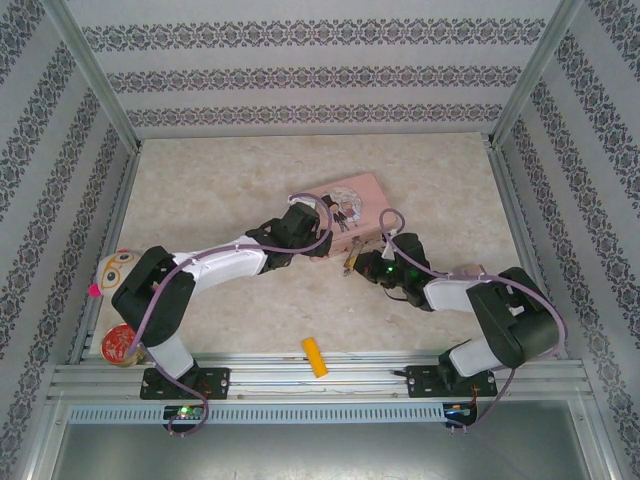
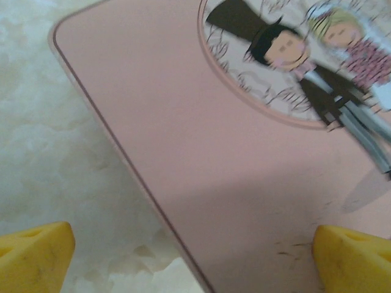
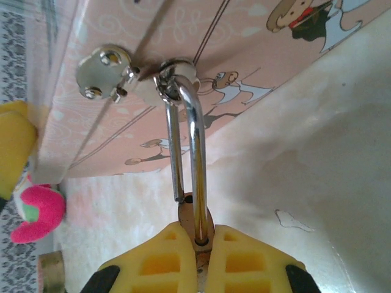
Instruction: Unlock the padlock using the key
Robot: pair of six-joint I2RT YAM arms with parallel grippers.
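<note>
My right gripper [image 3: 197, 241] is shut tight, and its two yellow fingers [image 3: 263, 244] pinch the small brass body of the padlock [image 3: 194, 215] between them, so the lock is in my grip and not free. From the body the silver shackle [image 3: 194, 140] goes up to the metal hasp [image 3: 104, 67] on the side wall of the pink tin [image 3: 256, 55] and passes through the ring there, so the padlock hangs on the tin, close above the worktop [image 3: 317, 201]. One leg of the shackle seems to end just at the top of the body; I cannot tell if it sits inside or is already out. The key I cannot find with certainty; it may be hidden between the fingers. My left gripper [image 2: 195, 256] is opened fully and holds nothing; it hovers low over a corner of the tin lid, one finger above the lid and the other above the worktop. I judge the risks like this: nothing presses the tin down, so if I pull or twist with the right arm, the tin can slide or tip with the lock, and the thin hasp can bend. The grip on such a small smooth body can also slip, and a key sitting there could fall out.
</note>
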